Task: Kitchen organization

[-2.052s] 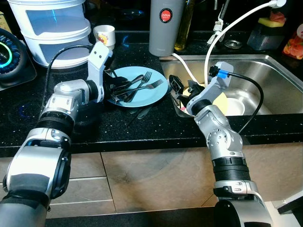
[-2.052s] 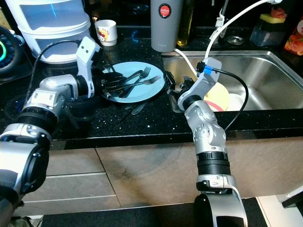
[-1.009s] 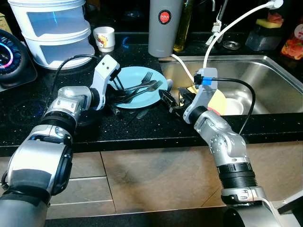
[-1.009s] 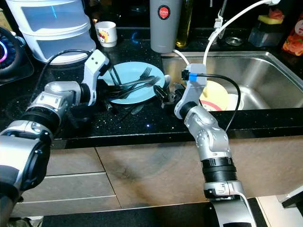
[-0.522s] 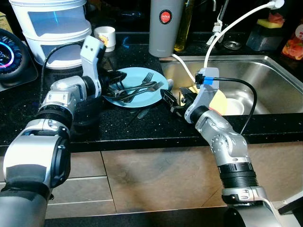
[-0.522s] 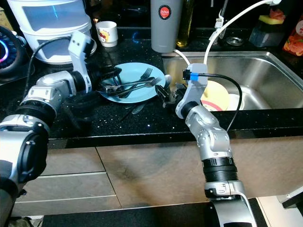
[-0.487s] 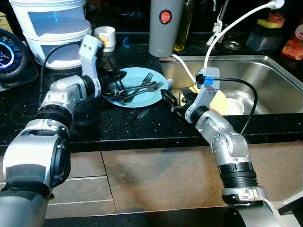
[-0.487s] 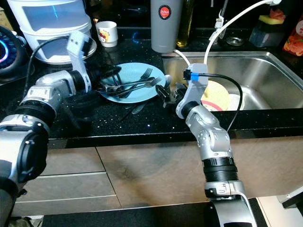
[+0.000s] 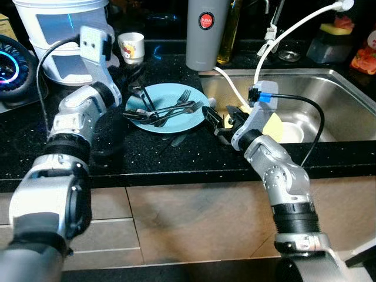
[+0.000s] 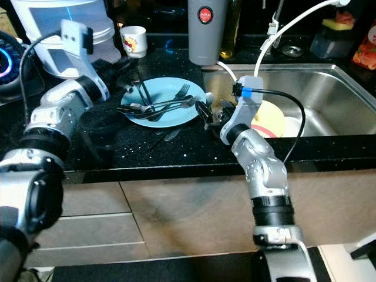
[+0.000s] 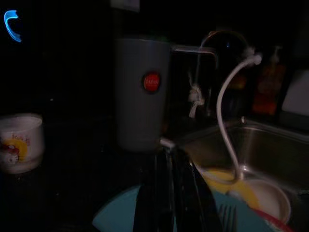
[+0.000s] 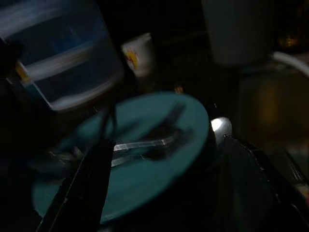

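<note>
A light blue plate (image 9: 179, 121) lies on the black counter beside the sink, with several forks and spoons (image 9: 176, 106) piled across it. Another spoon (image 9: 210, 104) rests at the plate's right rim. My left gripper (image 9: 144, 98) is raised over the plate's left side, its fingers (image 11: 188, 203) pressed together and shut, and I see nothing held between them. My right gripper (image 9: 218, 117) sits low at the plate's right edge, open. In the right wrist view its fingers (image 12: 82, 193) stand wide apart around the plate (image 12: 145, 183) and the spoon (image 12: 221, 126).
A grey thermos (image 9: 205, 32), a white cup (image 9: 130, 46) and a white stacked container (image 9: 59, 35) stand behind the plate. The steel sink (image 9: 329, 94) on the right holds a yellow dish (image 9: 274, 124) and a white bowl (image 9: 292, 134). A white hose (image 9: 282, 35) arcs over it. A dark utensil (image 9: 176, 141) lies on the counter.
My left arm has swung up and back, lifting its gripper from the plate's left rim to above it. The right gripper has barely moved. The cutlery stays on the plate.
</note>
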### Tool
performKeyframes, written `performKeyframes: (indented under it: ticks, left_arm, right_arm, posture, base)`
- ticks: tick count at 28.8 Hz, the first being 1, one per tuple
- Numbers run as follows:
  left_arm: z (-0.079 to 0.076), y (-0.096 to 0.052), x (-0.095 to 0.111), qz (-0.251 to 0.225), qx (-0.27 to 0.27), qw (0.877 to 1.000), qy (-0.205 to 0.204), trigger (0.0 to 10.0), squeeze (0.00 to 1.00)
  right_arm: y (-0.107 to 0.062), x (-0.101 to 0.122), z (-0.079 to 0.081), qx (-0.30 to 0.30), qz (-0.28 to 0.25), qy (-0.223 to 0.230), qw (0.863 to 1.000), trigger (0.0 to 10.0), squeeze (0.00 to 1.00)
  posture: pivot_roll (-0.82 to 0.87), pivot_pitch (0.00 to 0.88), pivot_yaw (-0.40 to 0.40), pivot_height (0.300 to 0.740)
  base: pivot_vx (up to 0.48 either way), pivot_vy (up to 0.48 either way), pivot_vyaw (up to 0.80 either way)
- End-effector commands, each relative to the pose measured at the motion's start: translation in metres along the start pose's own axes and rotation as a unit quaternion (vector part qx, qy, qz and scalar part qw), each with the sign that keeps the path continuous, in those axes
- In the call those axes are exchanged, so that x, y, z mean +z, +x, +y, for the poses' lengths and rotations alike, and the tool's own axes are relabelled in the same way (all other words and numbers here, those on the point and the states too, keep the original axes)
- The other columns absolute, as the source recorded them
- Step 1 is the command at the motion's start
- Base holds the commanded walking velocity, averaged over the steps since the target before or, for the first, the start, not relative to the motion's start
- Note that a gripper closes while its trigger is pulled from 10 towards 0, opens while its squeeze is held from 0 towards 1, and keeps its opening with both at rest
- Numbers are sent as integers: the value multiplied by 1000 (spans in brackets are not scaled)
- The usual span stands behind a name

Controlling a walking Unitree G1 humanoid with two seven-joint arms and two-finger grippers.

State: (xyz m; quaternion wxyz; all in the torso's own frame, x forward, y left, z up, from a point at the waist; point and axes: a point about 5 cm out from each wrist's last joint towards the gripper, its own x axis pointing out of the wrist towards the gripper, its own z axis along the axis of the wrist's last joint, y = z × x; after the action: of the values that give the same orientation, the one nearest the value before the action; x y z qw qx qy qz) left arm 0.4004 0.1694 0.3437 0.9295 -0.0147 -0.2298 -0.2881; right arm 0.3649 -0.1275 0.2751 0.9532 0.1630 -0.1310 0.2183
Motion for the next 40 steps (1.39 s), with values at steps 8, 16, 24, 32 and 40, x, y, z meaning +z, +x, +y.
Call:
performKeyframes:
  ticks: [8,16,24,32,40]
  left_arm:
    - [-20,-24,-7,-27,-39,998,-36,10000,0]
    - [-80,-81,-13,19,-261,955,-138,10000,0]
    - [-135,-149,-45,217,-395,850,-273,10000,0]
    - [-151,-176,-68,297,-381,829,-282,10000,0]
    - [-165,-233,-142,473,-226,807,-271,10000,0]
  right_arm:
    - [-19,2,-2,-2,-44,41,998,10000,0]
    - [-45,-3,21,156,-29,165,974,10000,0]
    - [-97,-46,43,329,146,202,911,10000,0]
    - [-116,-78,40,320,251,167,898,10000,0]
    - [-173,-162,7,225,498,16,838,10000,0]
  posture:
    - [83,139,16,740]
    - [86,148,13,740]
    - [84,149,11,740]
    - [85,151,8,740]
    - [76,136,5,740]
  base:
    - [0,0,0]
    - [0,0,0]
    - [0,0,0]
    - [0,0,0]
    - [0,0,0]
